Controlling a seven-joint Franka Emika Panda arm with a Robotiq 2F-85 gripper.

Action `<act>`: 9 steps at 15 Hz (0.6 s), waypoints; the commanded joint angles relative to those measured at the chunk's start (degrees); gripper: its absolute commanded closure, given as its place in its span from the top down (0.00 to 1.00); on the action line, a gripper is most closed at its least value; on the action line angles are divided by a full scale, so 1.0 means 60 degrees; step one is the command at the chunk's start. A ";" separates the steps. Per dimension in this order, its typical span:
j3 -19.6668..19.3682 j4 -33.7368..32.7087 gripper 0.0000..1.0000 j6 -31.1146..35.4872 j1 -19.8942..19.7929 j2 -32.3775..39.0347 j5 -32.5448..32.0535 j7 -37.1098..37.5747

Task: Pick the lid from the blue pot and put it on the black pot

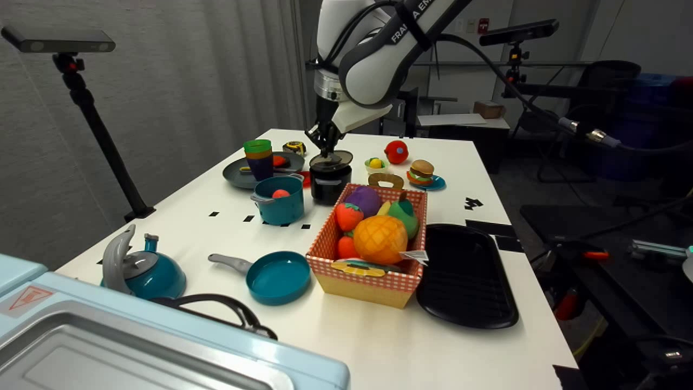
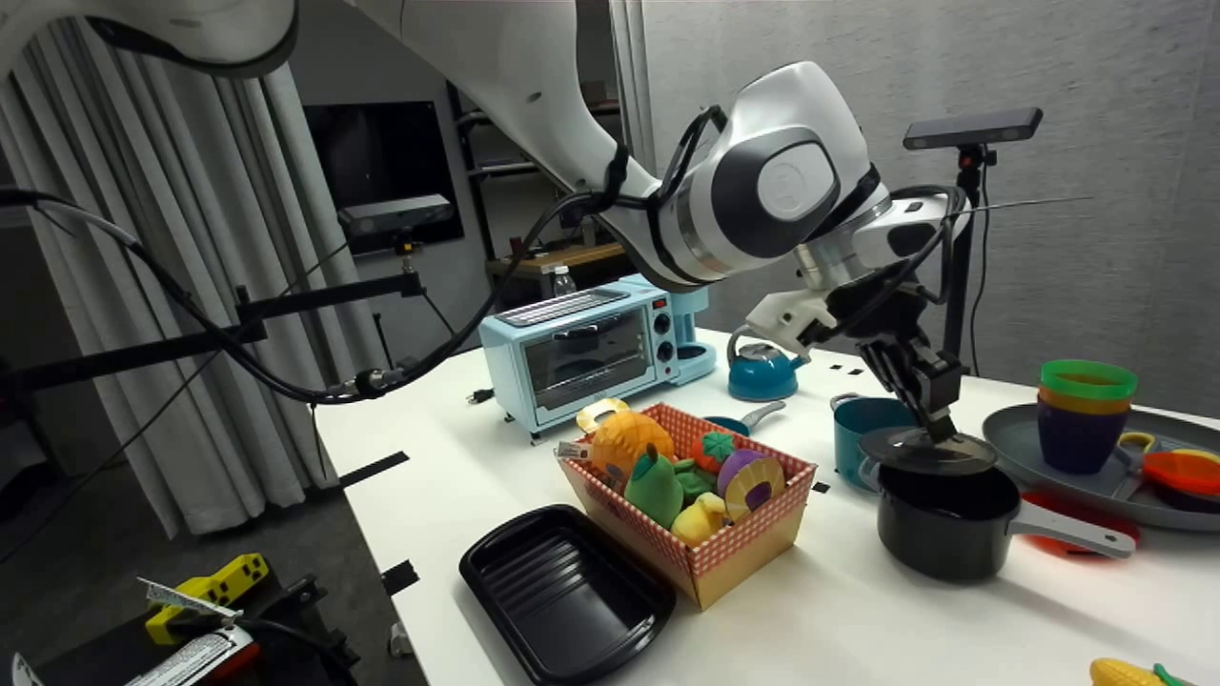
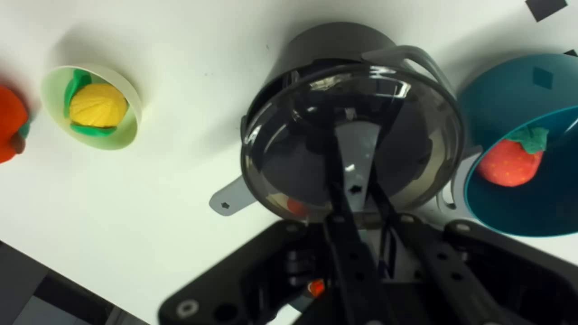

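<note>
Nearest the wrist camera is the gripper (image 3: pixel 356 189), its two dark fingers (image 3: pixel 347 248) pinching the grey handle (image 3: pixel 358 144) of the lid (image 2: pixel 920 457). The lid is held over the black pot (image 2: pixel 939 534), a little askew, so that in an exterior view part of the pot's mouth shows; whether lid and rim touch, I cannot tell. It is round, smoky and see-through, with bright glints on its glossy surface, a thin rim, and a star-shaped mark on the handle. Just beside, the blue pot (image 1: pixel 284 208) stands open, a toy strawberry (image 3: pixel 515 164) inside it. A pale bowl (image 3: pixel 118 139) holding a yellow and green toy (image 3: pixel 97 106) lies near the black pot.

Around them spreads a white table (image 1: pixel 444 355), marked with patches of black tape (image 2: pixel 376 469). A large grey plate (image 1: pixel 235 177) carries stacked cups (image 1: pixel 260 162) in green, orange and purple. A basket (image 1: pixel 360 287) edged with red-and-white check is heaped with toy fruit (image 1: pixel 380 238) and stands between a black tray (image 2: pixel 572 581) and a teal frying pan (image 1: pixel 279 279). A toy burger (image 1: pixel 420 173) on a blue plate (image 1: pixel 436 184), a teal kettle (image 1: pixel 162 277) and a light-blue toaster oven (image 2: pixel 591 357) share the table.

Past its edge the room is dim and grey: long curtains (image 1: pixel 254 70), a dark screen (image 2: pixel 381 143), a dark chair (image 1: pixel 606 76), and cameras (image 2: pixel 972 129) mounted on black stands (image 2: pixel 961 248), seen in both exterior views.
</note>
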State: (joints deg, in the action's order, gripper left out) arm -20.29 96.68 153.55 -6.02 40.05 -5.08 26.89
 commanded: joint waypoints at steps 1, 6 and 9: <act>0.0296 0.0342 0.04 0.0250 -0.0363 -0.0194 0.0380 -0.0607; 0.0370 0.0603 0.04 0.0373 -0.0120 -0.0123 0.0366 -0.0453; 0.0298 0.0480 0.04 0.0649 0.0068 0.0032 0.0273 -0.0250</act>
State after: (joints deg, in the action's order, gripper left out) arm -18.07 99.01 154.06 -6.58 40.09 -4.55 25.56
